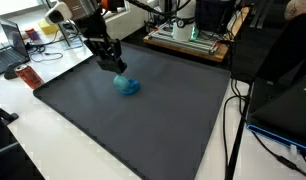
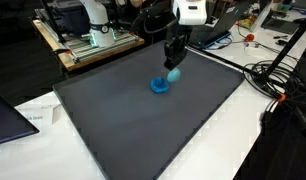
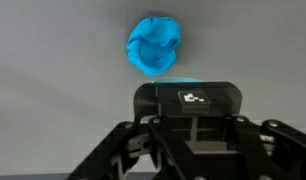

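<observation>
A crumpled bright blue lump (image 1: pixel 126 85) (image 2: pixel 160 86) (image 3: pixel 155 45) lies on the dark grey mat (image 1: pixel 143 125) (image 2: pixel 143 125). In both exterior views my gripper (image 1: pixel 114 66) (image 2: pixel 173 66) hangs just above and beside the lump. It is shut on a small light blue piece (image 2: pixel 173 73). In the wrist view my gripper (image 3: pixel 187 98) rises from the bottom. A black block with a white marker (image 3: pixel 196 98) covers the fingertips. Only a thin cyan edge of the light blue piece (image 3: pixel 179 81) shows above the block.
The mat lies on a white table (image 1: pixel 53 150). A laptop (image 1: pixel 13 45) and a red object (image 1: pixel 30 77) sit past the mat's edge. A machine with green parts (image 1: pixel 188 30) (image 2: pixel 93 35) stands behind. Black cables (image 1: pixel 238 110) (image 2: pixel 278 85) trail along one side.
</observation>
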`<action>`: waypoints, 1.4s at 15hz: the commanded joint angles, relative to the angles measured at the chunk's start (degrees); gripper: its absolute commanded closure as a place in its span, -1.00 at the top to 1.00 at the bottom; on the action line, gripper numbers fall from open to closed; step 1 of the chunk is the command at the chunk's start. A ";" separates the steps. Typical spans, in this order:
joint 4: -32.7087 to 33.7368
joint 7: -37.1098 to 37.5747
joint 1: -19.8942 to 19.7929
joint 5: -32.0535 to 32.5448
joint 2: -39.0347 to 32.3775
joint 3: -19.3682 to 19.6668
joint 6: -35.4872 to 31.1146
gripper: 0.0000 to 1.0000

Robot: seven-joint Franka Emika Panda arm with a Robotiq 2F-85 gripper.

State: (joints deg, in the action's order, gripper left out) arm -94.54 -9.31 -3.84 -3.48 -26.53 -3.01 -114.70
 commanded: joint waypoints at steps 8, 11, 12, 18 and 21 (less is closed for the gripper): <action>1.30 -14.82 -5.54 -8.59 -0.65 -0.74 1.31 -0.57; 2.15 -18.35 -6.78 -10.32 -1.61 -0.79 2.07 -0.57; 0.40 -15.53 -5.18 -7.99 -0.56 0.15 0.38 -0.07; 0.77 -16.98 -5.79 -8.56 -1.24 -0.01 0.52 -0.07; 2.89 -18.23 -6.69 -9.61 -2.63 -0.34 2.83 -0.57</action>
State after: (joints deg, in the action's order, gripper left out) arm -93.88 -26.27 -9.74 -11.94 -27.84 -3.22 -114.15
